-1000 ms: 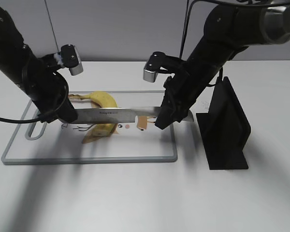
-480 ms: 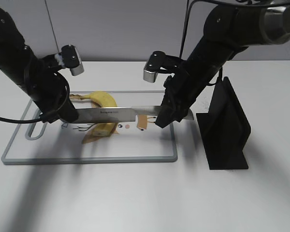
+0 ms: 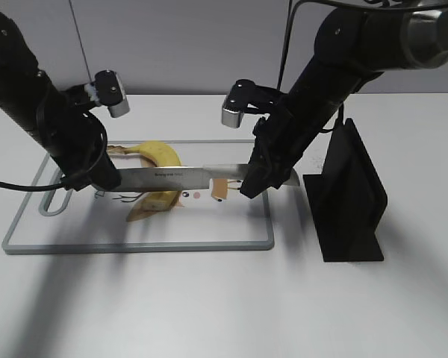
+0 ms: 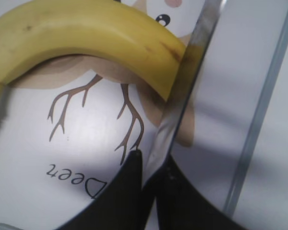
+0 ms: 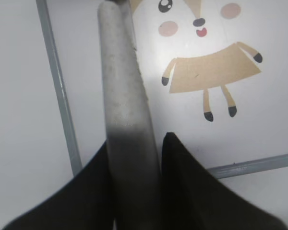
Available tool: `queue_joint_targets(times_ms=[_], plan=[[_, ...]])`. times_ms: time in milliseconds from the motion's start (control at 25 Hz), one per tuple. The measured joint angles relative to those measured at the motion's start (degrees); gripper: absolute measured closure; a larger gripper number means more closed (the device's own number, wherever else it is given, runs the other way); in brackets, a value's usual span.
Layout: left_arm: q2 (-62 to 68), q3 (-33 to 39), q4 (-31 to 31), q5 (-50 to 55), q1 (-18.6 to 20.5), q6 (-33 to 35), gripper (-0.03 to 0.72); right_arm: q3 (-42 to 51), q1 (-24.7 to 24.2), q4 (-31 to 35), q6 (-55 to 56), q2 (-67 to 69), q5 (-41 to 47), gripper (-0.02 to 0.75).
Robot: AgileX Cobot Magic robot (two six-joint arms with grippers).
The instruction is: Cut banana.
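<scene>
The exterior view shows a big white table point(image 3: 209, 298) with a pale cutting board point(image 3: 209, 231) lying on it, and a black stand point(image 3: 347, 198) just beside the board on the right. Two black arms reach down over the board. Next in size is the long knife point(image 3: 179, 177), which lies flat across the board from left to right, up off the board. The right gripper point(image 3: 255, 183) is pinching the knife handle, and in the right wrist view the gray handle point(image 5: 127, 110) sits tight between the two dark fingers point(image 5: 182, 191). The left gripper point(image 3: 97, 177) is pinching the far tip of the blade, and the left wrist view shows the thin blade point(image 4: 182, 96) squeezed between its fingers point(image 4: 120, 201). So both grippers are pressed together on the knife, one at each end. The banana point(image 3: 160, 175) is the smallest thing, and it lies on the board near the middle, under the blade and closer to the left gripper. The banana curves from the back of the board toward the front, so its long way crosses the knife. In the left wrist view the blade edge looks like it is touching the banana near one end. I think the cut goes straight down from here, with both arms pushing the knife evenly so the blade stays level. I cannot tell if the banana is already cut through.
</scene>
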Motion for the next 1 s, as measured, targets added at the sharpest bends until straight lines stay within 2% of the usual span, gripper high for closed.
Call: queue_joint_targets(times_ms=[1000], plan=[[1.99,-0.61,-0.16,0.19,0.0,-0.13,0.631,-0.12,0.0,-0.31,-2.13,2.2,-1.76,0.518]])
